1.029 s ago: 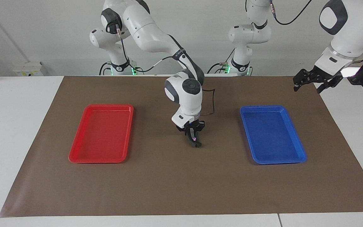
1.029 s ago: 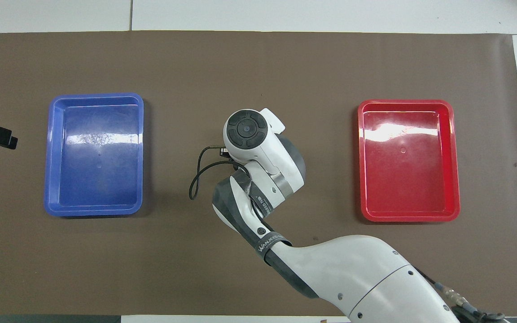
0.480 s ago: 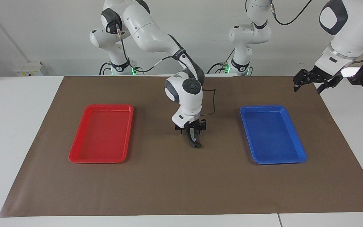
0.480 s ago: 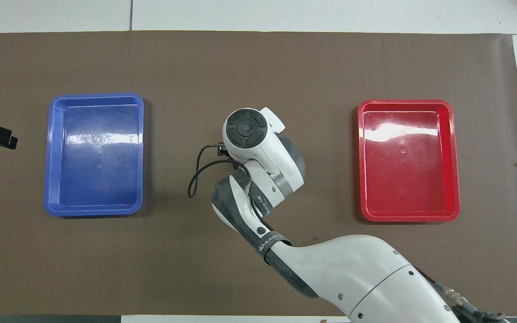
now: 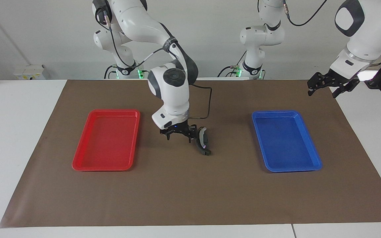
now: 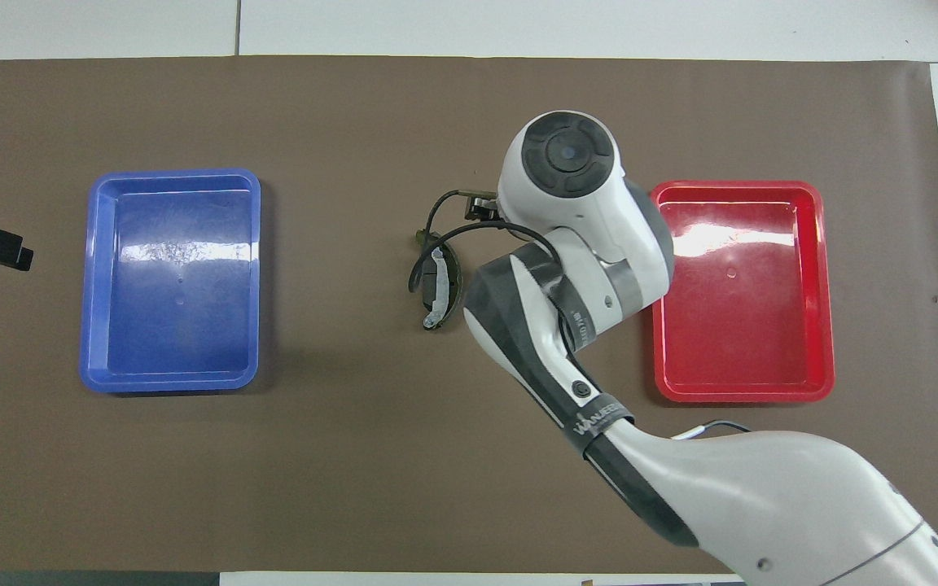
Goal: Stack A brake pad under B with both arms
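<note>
Facing view: B (image 5: 203,141), the slim crescent with its pale strip, lies on the counter (image 5: 184,191) midway between the red tray (image 5: 81,163) and the blue tray (image 5: 313,165). The A brake pad cannot be told apart; it may lie under B. The right pincer (image 5: 179,133) hangs just beside B, toward the red tray, fingers spread and empty. The left pincer (image 5: 328,86) waits spread over the counter's corner past the blue tray.

Overhead view: B (image 6: 439,286) rests free, a dark piece (image 6: 454,281) showing beneath it. The stack looks done, with only withdrawal left.
</note>
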